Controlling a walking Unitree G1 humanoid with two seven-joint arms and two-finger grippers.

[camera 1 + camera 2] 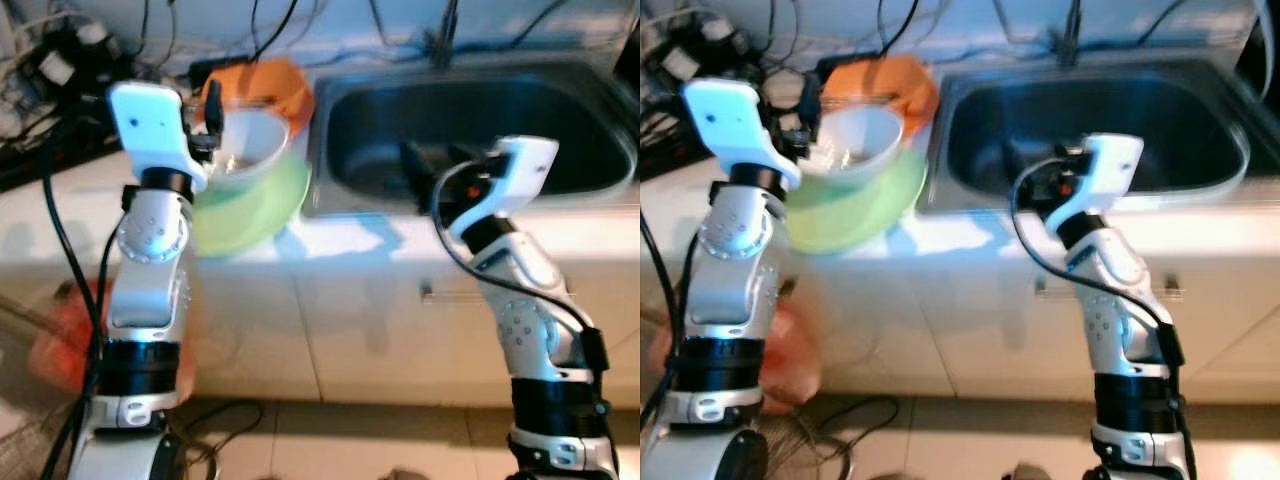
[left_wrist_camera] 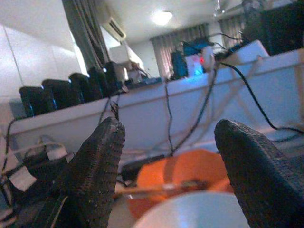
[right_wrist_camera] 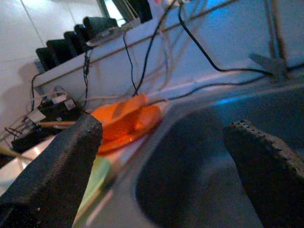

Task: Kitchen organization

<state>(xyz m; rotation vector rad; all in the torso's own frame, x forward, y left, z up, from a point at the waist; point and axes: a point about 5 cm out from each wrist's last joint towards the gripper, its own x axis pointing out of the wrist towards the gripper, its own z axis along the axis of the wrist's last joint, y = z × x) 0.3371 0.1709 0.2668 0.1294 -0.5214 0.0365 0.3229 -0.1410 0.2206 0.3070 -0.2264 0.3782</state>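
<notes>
Left eye view: left claw (image 1: pixel 212 105) spread wide at the white bowl (image 1: pixel 245 148), stacked on a green (image 1: pixel 260 208) plate on the desk (image 1: pixel 340 240); right claw (image 1: pixel 425 160) gapes empty over the sink (image 1: pixel 470 110); likely early, nothing lifted yet

White bowl (image 1: pixel 250 150) upright atop green plate (image 1: pixel 260 212), beside sink (image 1: pixel 480 125).

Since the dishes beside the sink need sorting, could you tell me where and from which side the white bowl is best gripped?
Probably by the rim. The white bowl sits upright and open inside the green dish, so its thin edge is the one exposed part. The left end effector hovers open at the rim on the side away from the sink; coming from there, one finger inside and one outside should suit it.
</notes>
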